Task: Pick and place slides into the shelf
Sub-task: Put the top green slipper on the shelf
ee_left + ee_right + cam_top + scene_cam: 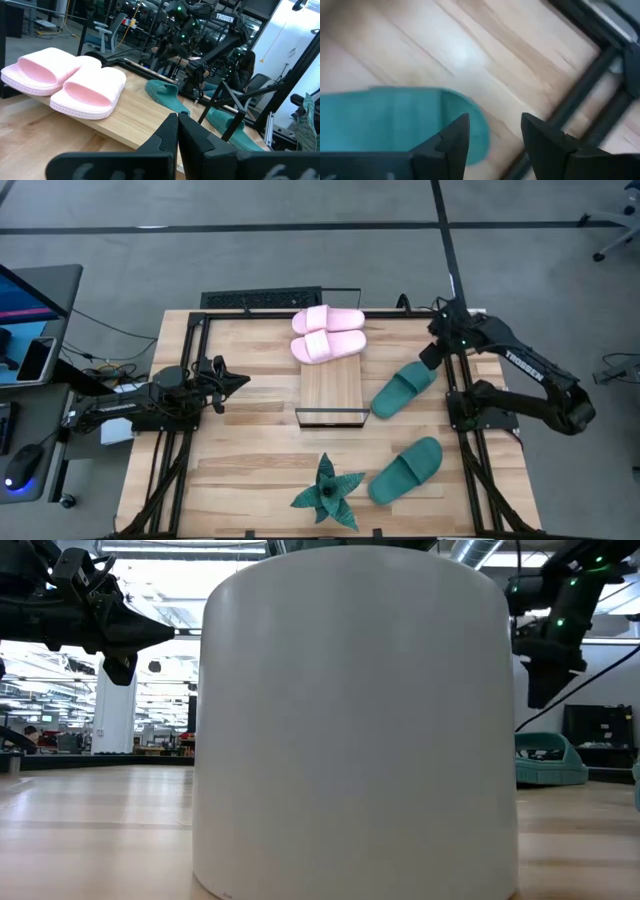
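Work surface: a light wooden tabletop (250, 430) of butcher-block planks, bordered by black metal framing, standing on a grey concrete floor marked with dark lines. A desk with a monitor, a phone and a mouse sits off the table's left side; the base of a wheeled chair shows at the far right corner of the high view.

The shelf (332, 390), a slatted light-wood board with a thin black frame, lies lengthwise at the table's centre. Two pale pink slides (328, 333) rest side by side across its far end, touching each other. One teal slide (404, 389) lies on the tabletop just to the right of the shelf, angled; a second teal slide (406, 470) lies nearer the front edge, well apart from the shelf. A spiky green plant (327, 493) sits near the front edge, in front of the shelf and to the left of that second slide.

Left gripper (240, 380): held above the left part of the table, pointing toward the shelf, fingers pressed together with nothing between them, as its wrist view confirms (178, 131).

Right gripper (432, 356): positioned above the toe end of the farther teal slide, at the table's right frame. Its wrist view shows the fingers (455, 137) spread apart, with the teal slide directly below and nothing grasped.

The low view is largely blocked by a white cylindrical object (355, 720); beyond it lies an open workshop hall with bright ceiling lighting. A seated person is visible past the right arm in the left wrist view
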